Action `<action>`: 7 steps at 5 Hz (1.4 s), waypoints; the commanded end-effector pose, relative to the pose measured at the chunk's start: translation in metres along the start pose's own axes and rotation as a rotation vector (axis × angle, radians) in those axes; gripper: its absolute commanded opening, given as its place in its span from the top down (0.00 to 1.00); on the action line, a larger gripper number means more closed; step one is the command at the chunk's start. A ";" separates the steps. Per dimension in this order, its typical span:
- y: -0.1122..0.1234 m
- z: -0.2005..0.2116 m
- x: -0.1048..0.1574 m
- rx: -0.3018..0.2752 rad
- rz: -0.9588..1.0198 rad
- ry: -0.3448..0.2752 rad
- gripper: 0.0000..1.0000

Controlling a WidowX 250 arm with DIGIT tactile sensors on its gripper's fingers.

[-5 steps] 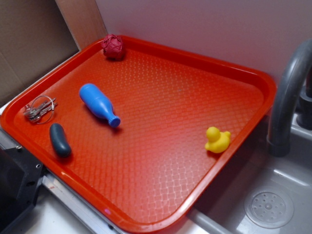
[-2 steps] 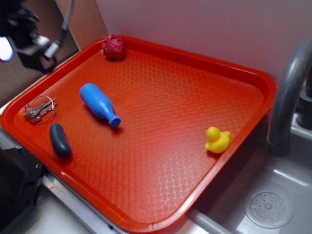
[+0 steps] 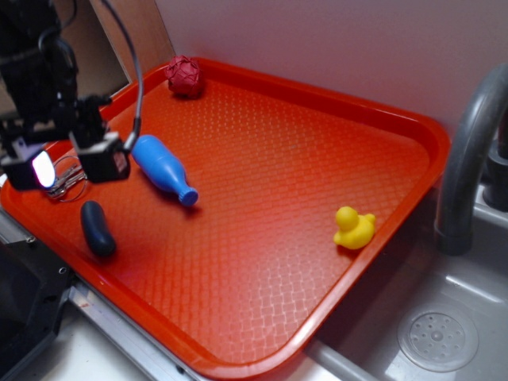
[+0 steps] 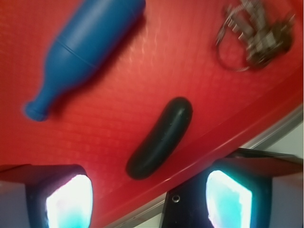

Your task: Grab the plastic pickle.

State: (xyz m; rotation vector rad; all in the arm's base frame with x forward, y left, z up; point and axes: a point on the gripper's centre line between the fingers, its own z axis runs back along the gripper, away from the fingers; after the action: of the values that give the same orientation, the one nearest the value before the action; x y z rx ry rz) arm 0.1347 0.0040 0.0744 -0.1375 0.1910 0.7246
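The gripper (image 3: 70, 163) is seen over the left part of the red tray (image 3: 317, 262), above the keys (image 3: 59, 184) and just left of the blue bottle (image 3: 163, 168). Its jaws are spread wide, with nothing held between them. In the wrist view the two fingers (image 4: 61, 199) are seen at the bottom corners, glowing pale, well apart, and the gap between them is empty apart from the tray below.

The pickle (image 3: 97, 228) is lying flat on the tray near its front-left rim, just below the gripper in the exterior view, not touched by it. In the wrist view the pickle (image 4: 160, 137) is seen near the middle, slightly curved, set diagonally, close to the tray rim. It is apart from the bottle (image 4: 83, 47) and from the keys (image 4: 254, 35).

The bottle is lying on its side with its neck pointing toward the tray centre. The keys are partly hidden behind the gripper in the exterior view.

A dark red ball (image 3: 184, 76) is sitting in the far corner of the tray, against the rim. A yellow duck (image 3: 353, 228) is standing near the right rim, well apart from the other things. A grey faucet (image 3: 468, 151) and a sink (image 3: 436, 337) are seen to the right of the tray.
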 end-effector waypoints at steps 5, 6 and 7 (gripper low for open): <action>-0.006 -0.049 0.007 0.087 -0.334 -0.149 1.00; -0.017 0.003 0.014 0.042 -0.429 -0.287 1.00; -0.049 0.058 0.026 -0.023 -0.589 -0.354 1.00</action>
State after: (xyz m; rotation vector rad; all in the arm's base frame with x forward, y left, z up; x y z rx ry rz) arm 0.1939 -0.0026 0.1218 -0.0637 -0.1528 0.1604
